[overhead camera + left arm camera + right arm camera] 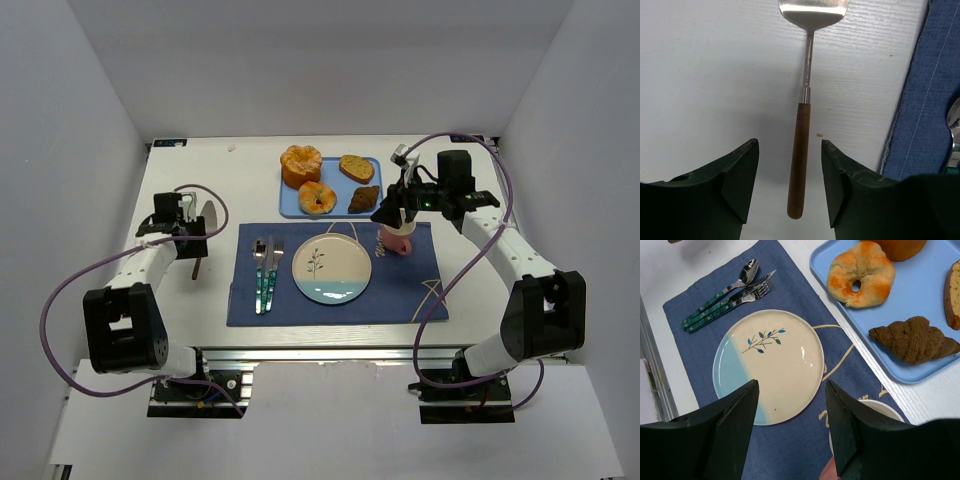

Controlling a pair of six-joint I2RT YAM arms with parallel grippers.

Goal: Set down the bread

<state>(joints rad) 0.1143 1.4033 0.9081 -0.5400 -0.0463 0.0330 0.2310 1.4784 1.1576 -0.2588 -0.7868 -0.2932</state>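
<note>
The bread (357, 167) lies flat in the far right corner of the blue tray (336, 185), which sits on the white table (470, 300) just beyond the blue placemat (400, 290). On the tray with it are a round orange bun (300, 165) to its left, a glazed donut (317, 198) at the near left, and a dark brown croissant (364, 199) just in front of it. Nothing is touching the slice. In the right wrist view only part of it shows, at the right border.

The right gripper (792, 387) hangs over the right part of the placemat, above a pink cup (397, 240) with a white rim, close to the tray's near right corner. Its fingers (735, 425) stand wide apart and hold nothing. Below them I see the plate (790, 365), cream with a pale blue side and a small leaf sprig. Left of the plate lies the cutlery (725, 295), a spoon, knife and fork with green patterned handles.

At the left side of the table, off the placemat, the left gripper (790, 150) points down at a spatula (800, 150) with a metal blade and a wooden handle. Its fingers are spread, one on each side of the handle, with a gap on both sides. I cannot tell how high above the table they are.
</note>
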